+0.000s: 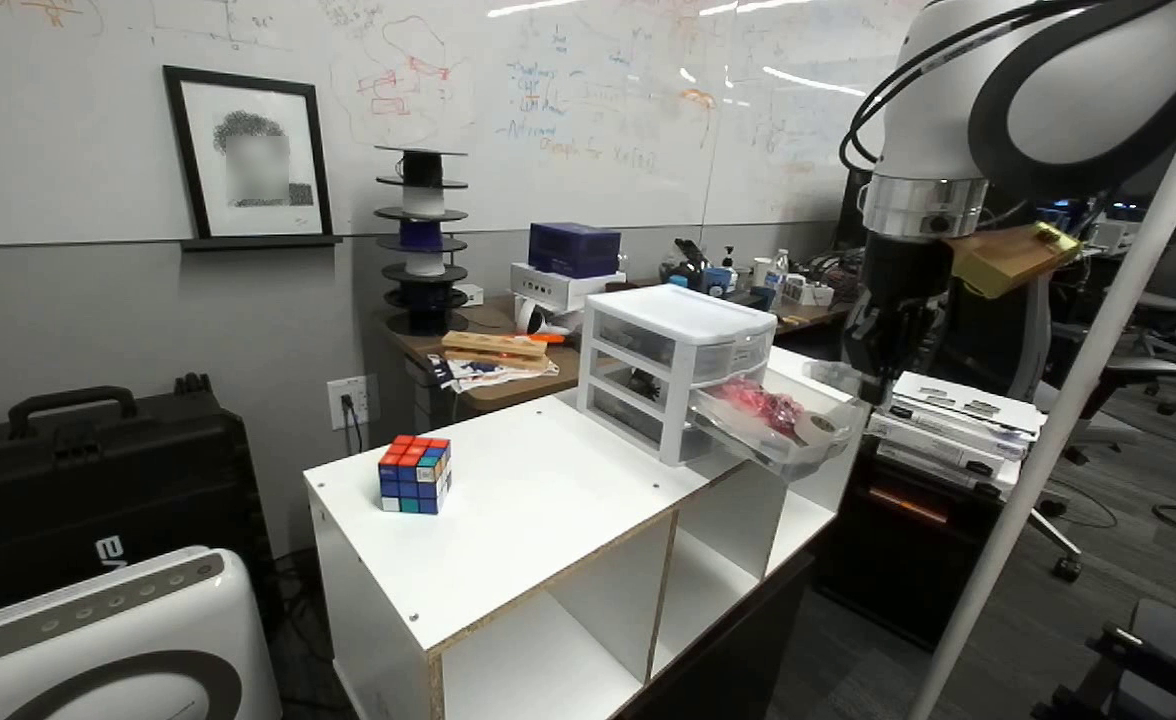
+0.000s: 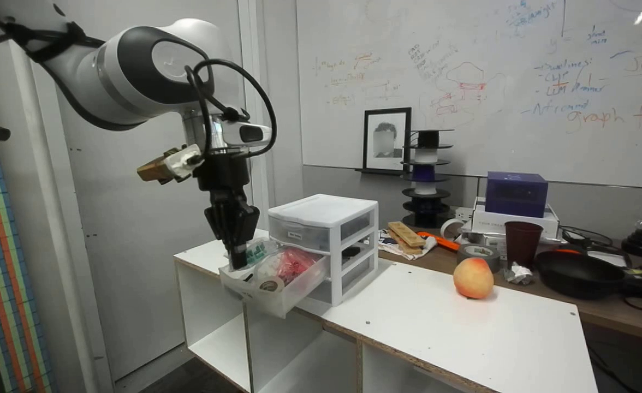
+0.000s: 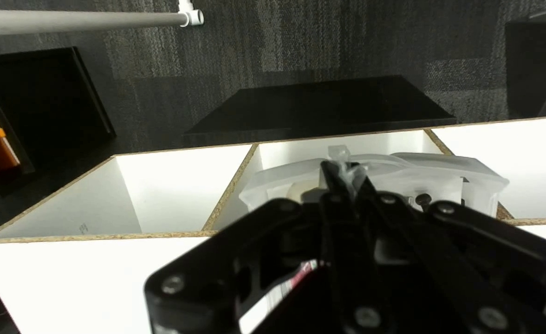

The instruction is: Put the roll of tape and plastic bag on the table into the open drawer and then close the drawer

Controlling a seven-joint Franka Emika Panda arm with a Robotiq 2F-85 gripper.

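White and flat-topped, with raw chipboard edges, the table [image 1: 518, 510] is backed by a grey wall [image 1: 248, 330] and a whiteboard [image 1: 638, 100] covered in handwriting. At the far side, a brown desk [image 2: 626, 321] is crowded with things, among them a purple box [image 2: 516, 194], wooden blocks [image 2: 406, 234] and a tower of spools [image 1: 421, 237]. Open square cubbies [image 2: 217, 338] are built into the near face, and dark carpet [image 3: 152, 60] is seen beyond.

On the top, a white three-drawer unit [image 2: 324, 210] is placed between a puzzle cube [image 1: 415, 475] at the left end and a peach [image 2: 473, 278] toward the right. Open white surface is left on both sides of the unit. The open drawer [image 2: 304, 285] is drawn out past the near edge, its front overhanging the cubbies.

In the drawer, the roll of tape [image 2: 271, 284] is seen near the front, with a pink-red packet [image 2: 295, 264] behind it. The gripper [image 2: 238, 257] is pointed down over the drawer's front, fingers narrow, with film of the clear plastic bag [image 2: 256, 252] pinched at the tips; the bag is printed in green. To the right, a pale pole [image 1: 1076, 395] is set well apart from the table.
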